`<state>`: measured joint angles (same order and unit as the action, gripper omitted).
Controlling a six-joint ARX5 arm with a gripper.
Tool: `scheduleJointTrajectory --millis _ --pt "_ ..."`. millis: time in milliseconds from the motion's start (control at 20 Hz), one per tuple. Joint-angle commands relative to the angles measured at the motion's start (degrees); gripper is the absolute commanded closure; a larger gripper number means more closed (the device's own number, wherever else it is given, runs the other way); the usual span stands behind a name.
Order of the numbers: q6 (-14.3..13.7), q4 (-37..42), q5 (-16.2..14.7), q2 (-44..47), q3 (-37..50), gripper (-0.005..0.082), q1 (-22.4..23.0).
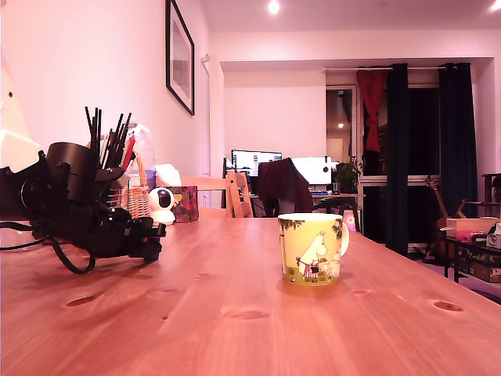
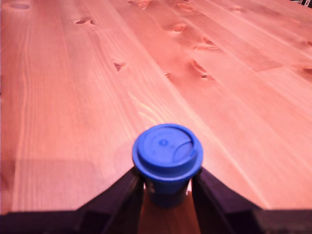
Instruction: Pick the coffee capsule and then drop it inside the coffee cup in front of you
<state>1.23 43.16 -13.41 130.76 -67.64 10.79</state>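
Two fingers (image 2: 122,195) of the gripper (image 2: 167,192) are pinched on the capsule (image 2: 167,156), low over the table (image 1: 235,313) near its far-left edge; it should be lifted clear before the cup (image 1: 311,248) is approached.

Bulky black arm (image 1: 74,205) with looping black cable (image 1: 66,258) and dark, angular fingers (image 2: 122,195).

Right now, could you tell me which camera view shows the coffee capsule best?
The wrist view: the blue coffee capsule fills the foreground between the gripper fingers, flared rim up. In the exterior view only a small blue patch shows under the gripper, low on the table.
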Motion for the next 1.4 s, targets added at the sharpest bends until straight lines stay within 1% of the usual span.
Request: scheduleJointTrajectory --millis 0,150,350,550,650,700,850,900,950,1100,1350 --pt "-0.4 0.0 -1.3 1.5 -0.2 0.0592 0.0" --pt "-0.2 -1.5 -3.2 -0.5 -0.2 0.0592 0.1" --pt "-0.2 -7.3 -5.7 -4.1 -0.2 0.0592 0.5" --pt "-0.9 -10.6 -5.7 -7.2 -0.1 0.0592 1.3" --pt "-2.2 -12.4 -5.7 -9.0 0.5 0.0593 2.1" --pt "-2.2 -13.1 -5.7 -9.8 0.8 0.0592 2.5" --pt "-3.5 -16.2 -5.7 -12.1 1.7 0.0593 3.6" --pt "-3.5 -16.3 -5.7 -12.9 2.4 0.0593 4.0" --pt "-4.3 -16.3 -5.7 -13.9 3.2 0.0593 4.4" --pt "-4.7 -16.1 -5.7 -17.4 6.8 0.0593 5.3" --pt "-4.4 -13.0 -5.6 -23.6 15.5 0.0594 6.4"
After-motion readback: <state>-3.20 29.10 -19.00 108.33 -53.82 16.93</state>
